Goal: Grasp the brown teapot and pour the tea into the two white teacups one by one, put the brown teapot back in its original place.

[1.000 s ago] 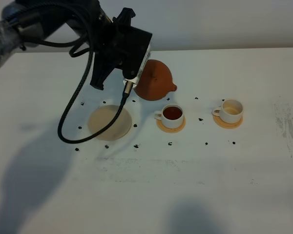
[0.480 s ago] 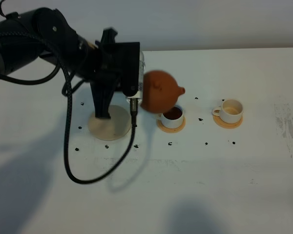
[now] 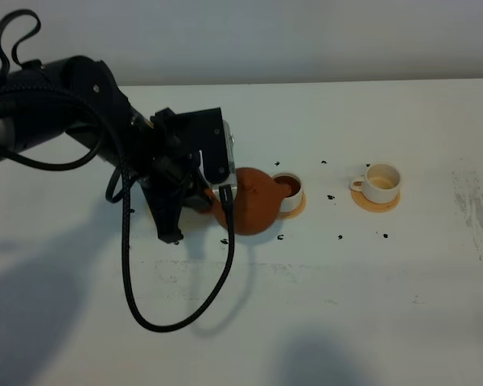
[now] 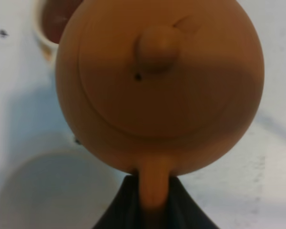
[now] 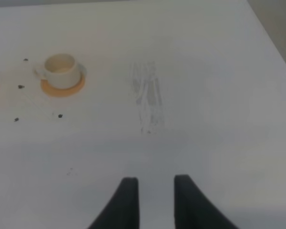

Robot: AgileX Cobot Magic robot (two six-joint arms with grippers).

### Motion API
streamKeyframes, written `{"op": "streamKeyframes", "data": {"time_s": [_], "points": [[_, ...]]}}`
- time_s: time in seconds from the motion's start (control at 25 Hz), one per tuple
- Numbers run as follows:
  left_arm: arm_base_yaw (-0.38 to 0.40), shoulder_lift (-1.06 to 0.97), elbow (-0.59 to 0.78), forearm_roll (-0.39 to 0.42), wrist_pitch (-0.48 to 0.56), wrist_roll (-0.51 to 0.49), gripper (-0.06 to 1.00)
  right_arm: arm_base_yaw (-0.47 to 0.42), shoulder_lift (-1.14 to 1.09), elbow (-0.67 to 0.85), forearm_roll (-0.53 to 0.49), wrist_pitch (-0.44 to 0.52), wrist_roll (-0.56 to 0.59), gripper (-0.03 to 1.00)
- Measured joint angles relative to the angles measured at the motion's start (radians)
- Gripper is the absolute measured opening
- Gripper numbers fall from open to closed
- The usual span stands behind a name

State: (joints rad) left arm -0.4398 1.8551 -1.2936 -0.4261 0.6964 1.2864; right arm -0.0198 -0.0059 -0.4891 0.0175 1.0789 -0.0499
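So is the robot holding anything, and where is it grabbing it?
Yes. The left gripper holds the teapot by its handle, pinched between the fingers. The right gripper holds nothing.

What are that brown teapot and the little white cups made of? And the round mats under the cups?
The brown teapot looks like unglazed clay: matte reddish-brown, no shine. The two white teacups look like glazed ceramic, smooth even white, though plastic can't be ruled out. The orange-tan coasters look flat and dull, perhaps wood or cork; too small to tell.
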Motion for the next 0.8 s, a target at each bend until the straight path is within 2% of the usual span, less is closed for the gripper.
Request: {"op": "streamKeyframes", "data": {"time_s": [0.2,0.36,0.8], "points": [[-0.001,-0.008,0.063,-0.014,-0.011,0.002,0.08,0.000,0.000,0.000,0.000,0.000,0.000,0.21],[-0.001,-0.008,0.105,-0.017,-0.088,0.016,0.08,0.000,0.000,0.000,0.000,0.000,0.000,0.21],[-0.015,0.040,0.117,-0.069,-0.175,0.066,0.08,0.000,0.000,0.000,0.000,0.000,0.000,0.21]]}}
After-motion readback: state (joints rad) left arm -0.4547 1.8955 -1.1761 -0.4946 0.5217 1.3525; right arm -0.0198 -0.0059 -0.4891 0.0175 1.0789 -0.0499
